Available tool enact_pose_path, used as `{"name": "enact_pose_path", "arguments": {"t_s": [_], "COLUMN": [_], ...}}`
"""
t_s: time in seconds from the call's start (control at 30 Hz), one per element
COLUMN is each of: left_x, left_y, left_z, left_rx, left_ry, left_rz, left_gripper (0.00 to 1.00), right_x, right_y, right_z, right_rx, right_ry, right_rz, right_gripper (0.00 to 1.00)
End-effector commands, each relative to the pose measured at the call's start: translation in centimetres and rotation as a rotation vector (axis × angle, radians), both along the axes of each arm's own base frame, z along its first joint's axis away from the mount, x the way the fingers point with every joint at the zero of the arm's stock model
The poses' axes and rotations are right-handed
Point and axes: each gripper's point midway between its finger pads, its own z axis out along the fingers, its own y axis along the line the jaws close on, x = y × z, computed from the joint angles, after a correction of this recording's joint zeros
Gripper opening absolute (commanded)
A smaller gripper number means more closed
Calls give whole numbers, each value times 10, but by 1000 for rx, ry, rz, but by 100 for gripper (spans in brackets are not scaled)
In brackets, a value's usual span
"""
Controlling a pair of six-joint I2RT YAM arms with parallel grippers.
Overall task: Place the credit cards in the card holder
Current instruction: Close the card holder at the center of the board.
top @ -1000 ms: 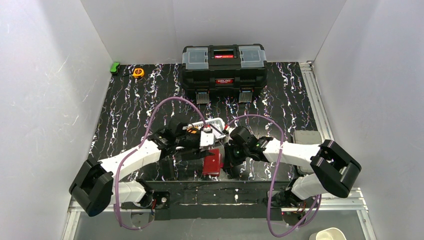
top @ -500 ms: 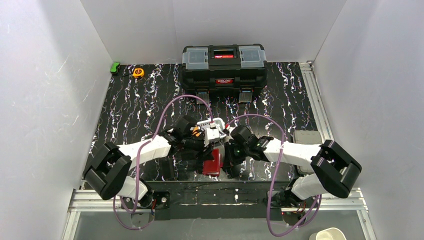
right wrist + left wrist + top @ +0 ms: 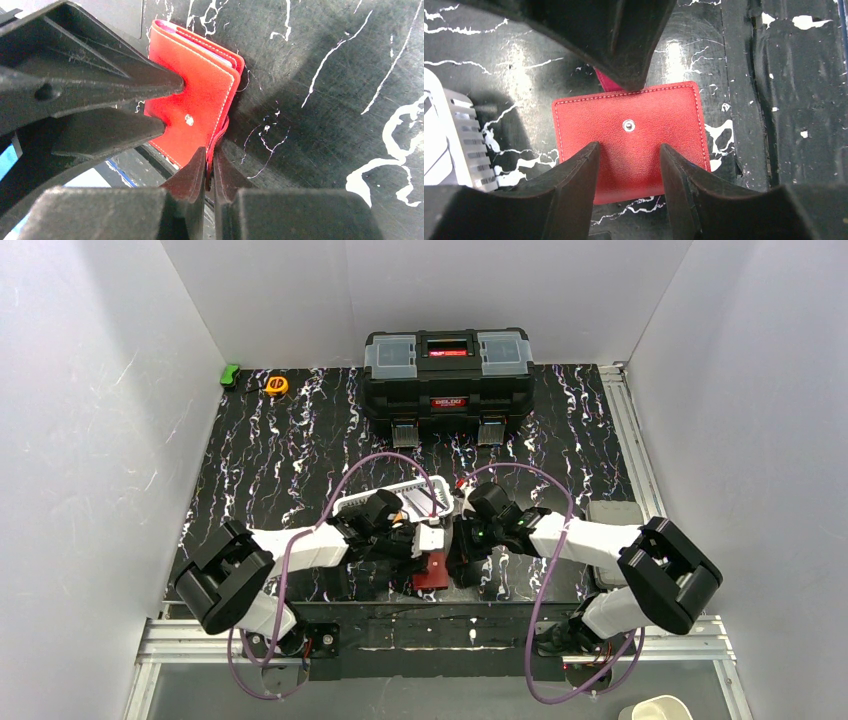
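The red card holder (image 3: 639,145) lies folded on the black marbled table, snap stud facing up. It also shows in the top view (image 3: 433,572) and the right wrist view (image 3: 195,95). My left gripper (image 3: 629,147) is open and empty just above it, its fingers (image 3: 574,175) over the holder's near half. My right gripper (image 3: 210,160) is shut on the holder's snap tab at its folded edge. Thin pale edges (image 3: 212,47) show in the holder's pockets. No loose credit card is clearly in view.
A white mesh basket (image 3: 395,498) stands just behind the grippers, and its edge shows in the left wrist view (image 3: 454,135). A big black toolbox (image 3: 447,375) stands at the back. A yellow tape measure (image 3: 276,385) and a green object (image 3: 230,374) lie back left. The table's front edge is right below the holder.
My left gripper has moved from over the basket toward the near edge and now sits over the card holder. The right gripper has stayed at the holder.
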Motion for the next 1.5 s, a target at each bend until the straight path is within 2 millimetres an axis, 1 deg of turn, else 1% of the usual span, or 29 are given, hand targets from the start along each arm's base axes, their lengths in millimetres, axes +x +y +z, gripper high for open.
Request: {"name": "enact_pose_path", "arguments": {"t_s": [0.0,0.13,0.2,0.27,0.33,0.43,0.57,0.73,0.93,1.07,1.47], "left_x": [2,8,12,12,12,10,6,1,0,0,-5], "left_y": [-2,-1,2,3,2,2,5,8,11,12,13], "left_z": [-8,-3,0,5,11,11,7,1,-6,-6,-8], "left_rx": [14,-1,1,-8,-20,-26,-29,-14,4,9,9], "left_ry": [-90,-101,-109,-112,-105,-88,-87,-77,-82,-80,-74], "left_rz": [0,61,102,120,131,134,129,110,99,101,83], "left_gripper": [48,51,54,55,57,59,60,60,60,59,58], "right_x": [3,2,3,4,8,12,15,16,15,17,20], "right_y": [11,10,7,4,2,-1,1,-2,-9,-12,-18], "right_z": [8,8,8,7,8,10,16,13,10,13,21], "right_rx": [57,46,40,34,31,4,-8,-39,-65,-58,-33], "right_ry": [-4,9,19,32,40,48,52,76,82,79,80], "right_rz": [22,29,19,2,-15,-30,-25,-34,-45,-53,-67], "right_gripper": [6,16,23,27,30,32,33,33,27,23,23]}}
